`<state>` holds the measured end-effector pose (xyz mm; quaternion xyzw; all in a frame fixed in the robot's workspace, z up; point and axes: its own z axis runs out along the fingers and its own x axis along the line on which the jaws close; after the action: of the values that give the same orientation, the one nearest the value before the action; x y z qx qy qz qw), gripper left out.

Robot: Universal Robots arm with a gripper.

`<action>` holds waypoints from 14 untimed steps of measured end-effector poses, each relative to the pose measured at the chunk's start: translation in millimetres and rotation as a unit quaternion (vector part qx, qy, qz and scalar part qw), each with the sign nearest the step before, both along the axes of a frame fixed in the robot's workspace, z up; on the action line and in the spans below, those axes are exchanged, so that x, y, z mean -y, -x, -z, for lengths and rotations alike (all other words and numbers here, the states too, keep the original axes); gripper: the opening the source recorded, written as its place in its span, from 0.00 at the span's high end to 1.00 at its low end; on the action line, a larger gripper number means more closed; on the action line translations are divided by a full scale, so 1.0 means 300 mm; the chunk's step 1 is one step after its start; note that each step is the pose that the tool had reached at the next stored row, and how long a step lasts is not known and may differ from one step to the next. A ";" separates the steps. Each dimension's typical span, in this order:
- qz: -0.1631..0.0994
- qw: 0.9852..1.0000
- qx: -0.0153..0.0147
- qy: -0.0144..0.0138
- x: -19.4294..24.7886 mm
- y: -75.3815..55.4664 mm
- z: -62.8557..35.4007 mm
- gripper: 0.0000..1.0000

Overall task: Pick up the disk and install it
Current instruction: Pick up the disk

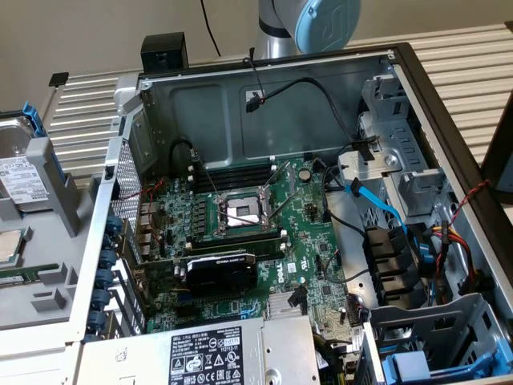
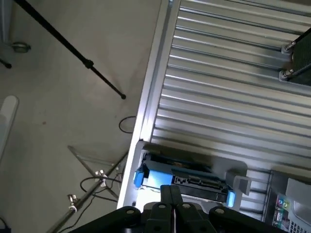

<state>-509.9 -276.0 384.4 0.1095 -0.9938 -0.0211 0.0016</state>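
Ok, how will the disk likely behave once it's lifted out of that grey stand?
Probably rigid: the disk is a metal-cased slab in a blue plastic carrier. Likely dense for its size. Propped on edge in the grey stand, it could tip if nudged sideways; the smooth casing may be slippery.

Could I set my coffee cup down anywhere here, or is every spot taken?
Bare: the ribbed tabletop beyond the computer case, at the exterior view's upper right, bordered by the case's dark rim. Crowded: inside the case, motherboard, cables and drive cage fill the floor; at that view's left, the disk sits on its grey holder.
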 end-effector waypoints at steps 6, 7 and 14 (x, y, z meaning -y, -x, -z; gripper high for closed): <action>-0.055 0.998 0.000 0.000 0.000 0.000 0.000 0.89; -0.064 0.998 0.000 0.000 0.000 0.000 0.000 0.89; -0.117 0.993 0.000 0.000 -0.001 0.000 0.000 0.89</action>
<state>-509.9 -275.8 384.3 0.2248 -0.9742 -0.0204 0.0042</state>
